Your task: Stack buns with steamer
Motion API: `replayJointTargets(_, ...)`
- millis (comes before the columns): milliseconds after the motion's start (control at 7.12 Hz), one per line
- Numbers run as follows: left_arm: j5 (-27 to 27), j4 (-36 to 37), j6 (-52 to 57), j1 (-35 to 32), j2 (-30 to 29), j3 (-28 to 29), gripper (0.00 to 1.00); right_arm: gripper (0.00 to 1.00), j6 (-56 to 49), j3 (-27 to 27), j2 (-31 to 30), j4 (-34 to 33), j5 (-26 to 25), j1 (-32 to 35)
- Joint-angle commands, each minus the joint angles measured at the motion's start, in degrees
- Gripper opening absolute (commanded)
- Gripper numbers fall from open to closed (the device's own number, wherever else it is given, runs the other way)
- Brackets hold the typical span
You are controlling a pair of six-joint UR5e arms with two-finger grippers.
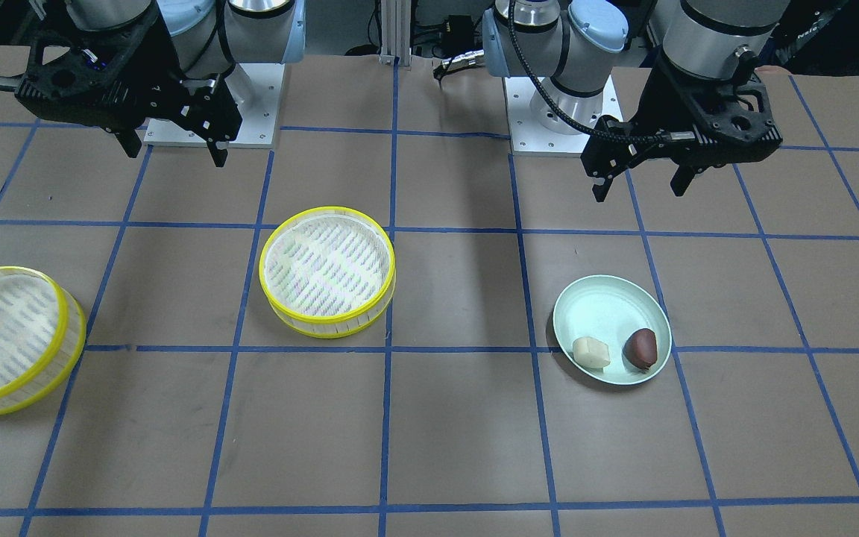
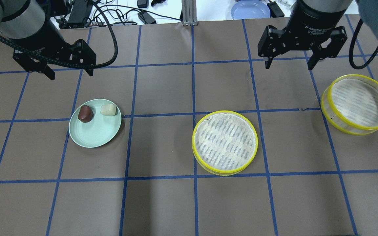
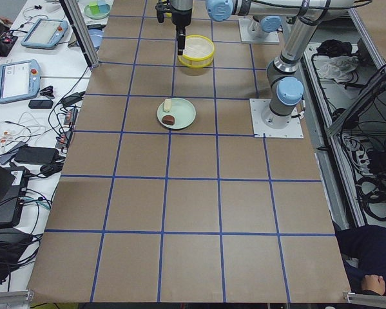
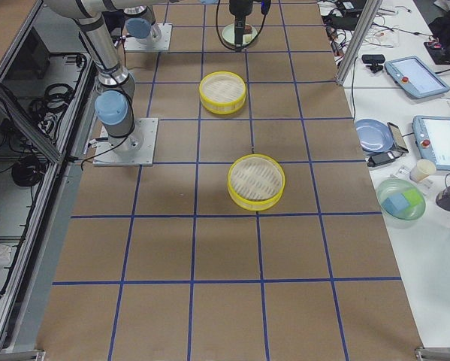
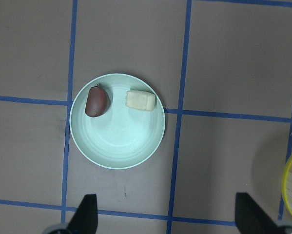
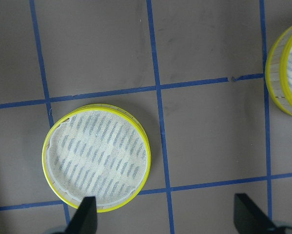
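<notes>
- Table: brown top, blue tape grid, fills the overhead view
- Left gripper: upper left of the overhead view, hanging above the table, fingers spread wide, nothing between them; its wrist camera looks straight down on the plate
- Right gripper: upper right of the overhead view, also off the table, fingers wide apart and empty
- Centre steamer tray: round, yellow rim, pale mesh floor; sits just right of centre in the overhead view, lower left in the right wrist view; nothing in it
- Second steamer tray: same make, at the right edge of the overhead view, well apart from the first; holds nothing
- Pale green plate: left of centre in the overhead view, below the left gripper, well apart from both trays
- Reddish-brown bun: on the plate, near its upper-left rim
- Cream-white bun: on the plate's upper edge, just right of the brown one, a small gap between them
</notes>
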Motion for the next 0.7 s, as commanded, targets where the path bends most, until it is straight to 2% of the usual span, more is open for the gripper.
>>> replayJointTargets(0, 0.10, -0.12, 0.03, 0.01, 0.25, 0.00, 1.00, 1.00, 0.00, 0.00, 0.00, 0.11, -0.08, 0.00)
replayJointTargets(561, 0.10, -0.73, 0.03, 0.10, 0.43, -0.18, 1.00, 1.00, 0.09, 0.09, -0.09, 0.29, -0.17, 0.00)
